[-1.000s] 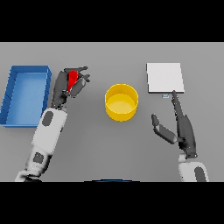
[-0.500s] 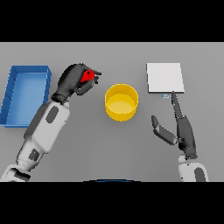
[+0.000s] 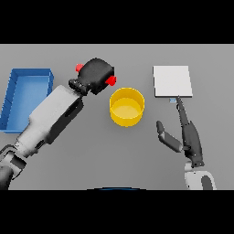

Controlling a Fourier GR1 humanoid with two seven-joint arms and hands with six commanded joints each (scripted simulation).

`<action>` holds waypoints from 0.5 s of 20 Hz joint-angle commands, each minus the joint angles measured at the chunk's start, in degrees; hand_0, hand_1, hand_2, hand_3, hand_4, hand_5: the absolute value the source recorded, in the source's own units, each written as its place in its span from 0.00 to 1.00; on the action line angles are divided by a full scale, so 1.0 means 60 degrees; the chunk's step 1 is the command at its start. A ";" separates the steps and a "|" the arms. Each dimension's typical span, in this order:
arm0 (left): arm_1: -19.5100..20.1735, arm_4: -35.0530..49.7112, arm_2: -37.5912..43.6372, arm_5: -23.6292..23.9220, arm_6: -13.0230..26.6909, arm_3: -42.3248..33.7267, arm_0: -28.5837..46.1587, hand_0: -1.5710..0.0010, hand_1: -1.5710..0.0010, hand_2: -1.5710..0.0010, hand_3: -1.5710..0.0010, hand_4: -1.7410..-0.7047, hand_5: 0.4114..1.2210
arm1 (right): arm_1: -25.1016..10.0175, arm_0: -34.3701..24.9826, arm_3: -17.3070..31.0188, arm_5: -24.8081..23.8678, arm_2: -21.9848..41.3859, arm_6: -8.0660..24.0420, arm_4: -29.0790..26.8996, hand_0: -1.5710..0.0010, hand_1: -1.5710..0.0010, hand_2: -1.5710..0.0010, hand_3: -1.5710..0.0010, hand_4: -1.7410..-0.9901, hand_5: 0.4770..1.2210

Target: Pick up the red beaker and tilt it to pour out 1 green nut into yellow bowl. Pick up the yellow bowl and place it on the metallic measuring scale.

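My left hand (image 3: 97, 73) is raised above the table, its fingers curled round the red beaker (image 3: 111, 81). Only red bits of the beaker show, one at each side of the hand. The beaker lies tilted, one end pointing toward the yellow bowl (image 3: 126, 107), which stands just right of and below the hand. No green nut shows. The metallic measuring scale (image 3: 172, 81) lies flat at the right rear. My right hand (image 3: 187, 134) rests in front of the scale, fingers straight, a fingertip close to its front edge.
A blue open bin (image 3: 25, 98) stands at the left side of the grey table, behind my left arm.
My left hand has carried the red beaker up and rightward toward the yellow bowl, turning it on its side. The right hand has stayed put.
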 commanded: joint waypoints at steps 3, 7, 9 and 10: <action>0.0021 -0.0844 -0.0829 -0.0825 -0.0140 0.0495 -0.0749 0.00 0.00 0.00 0.00 0.15 0.99 | -0.0037 -0.0141 -0.0046 0.0105 -0.0099 0.0035 -0.0225 1.00 1.00 1.00 1.00 0.90 0.27; -0.0163 -0.1681 -0.1729 -0.1358 -0.0332 0.1117 -0.1446 0.00 0.00 0.00 0.00 0.07 1.00 | 0.0009 -0.0249 -0.0006 0.0214 -0.0030 0.0354 -0.0259 1.00 1.00 1.00 1.00 0.90 0.27; -0.0203 -0.2190 -0.2219 -0.1582 -0.0319 0.1391 -0.1802 0.00 0.00 0.00 0.00 0.04 1.00 | -0.0027 -0.0246 0.0157 0.0219 0.0018 0.0202 -0.0139 1.00 1.00 1.00 1.00 0.90 0.28; -0.0252 -0.2397 -0.2405 -0.1660 -0.0394 0.1643 -0.2049 0.00 0.00 0.00 0.00 0.03 1.00 | -0.0031 -0.0379 0.0275 0.0206 -0.0069 0.0290 -0.0211 1.00 1.00 1.00 1.00 0.89 0.29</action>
